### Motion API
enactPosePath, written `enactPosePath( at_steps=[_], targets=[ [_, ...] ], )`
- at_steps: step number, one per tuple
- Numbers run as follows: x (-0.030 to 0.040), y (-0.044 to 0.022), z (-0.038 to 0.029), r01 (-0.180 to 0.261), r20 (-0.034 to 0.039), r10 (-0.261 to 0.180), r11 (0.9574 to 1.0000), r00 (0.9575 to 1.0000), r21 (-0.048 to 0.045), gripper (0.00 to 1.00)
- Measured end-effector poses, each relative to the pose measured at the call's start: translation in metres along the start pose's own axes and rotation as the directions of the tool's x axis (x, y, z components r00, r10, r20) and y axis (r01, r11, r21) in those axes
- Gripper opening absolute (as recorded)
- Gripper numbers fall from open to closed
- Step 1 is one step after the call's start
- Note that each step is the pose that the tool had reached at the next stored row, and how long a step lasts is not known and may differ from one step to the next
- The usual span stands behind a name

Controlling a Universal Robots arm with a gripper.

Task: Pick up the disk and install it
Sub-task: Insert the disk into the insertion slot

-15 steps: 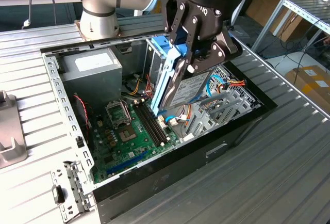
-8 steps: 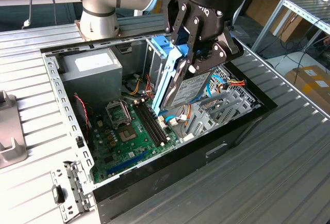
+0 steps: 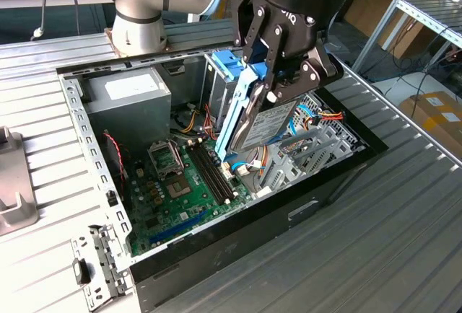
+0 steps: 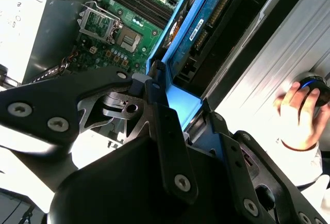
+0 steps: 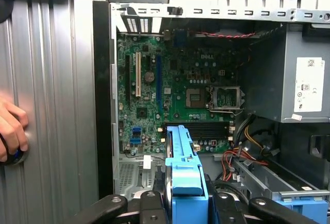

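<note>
Disk (image 3: 271,124), silver-grey, with blue bracket (image 3: 240,104): clamped on edge at its upper end by the closed hand (image 3: 283,88), long axis slanting down from the hand into the open computer case (image 3: 238,234), lower end near the drive cage (image 3: 303,156) beside the motherboard (image 3: 172,183).

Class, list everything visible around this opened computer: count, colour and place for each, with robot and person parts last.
disk: one, silver-grey with blue bracket, tilted above the open case
case: one, black, open on the table
motherboard: one, green, inside the case
power supply: one, grey with white sticker, inside the case
cables: several, red to yellow, beside the power supply
table: one, grey ribbed metal, under the case
hand: one, on the table beside the case
gripper: one, black, shut on the disk
arm: one, silver-grey, standing by the case
</note>
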State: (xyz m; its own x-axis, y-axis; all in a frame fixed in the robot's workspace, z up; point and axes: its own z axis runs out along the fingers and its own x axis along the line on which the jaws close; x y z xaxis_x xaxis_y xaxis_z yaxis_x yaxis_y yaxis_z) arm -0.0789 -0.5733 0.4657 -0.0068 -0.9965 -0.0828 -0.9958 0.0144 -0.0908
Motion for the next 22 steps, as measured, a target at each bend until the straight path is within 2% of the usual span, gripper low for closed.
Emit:
enactPosePath(
  at_steps=[22],
  targets=[
    [0.0003,-0.0079,0.0049,0.0,0.0,0.0,1.0,1.0,0.0,0.37]
  ],
)
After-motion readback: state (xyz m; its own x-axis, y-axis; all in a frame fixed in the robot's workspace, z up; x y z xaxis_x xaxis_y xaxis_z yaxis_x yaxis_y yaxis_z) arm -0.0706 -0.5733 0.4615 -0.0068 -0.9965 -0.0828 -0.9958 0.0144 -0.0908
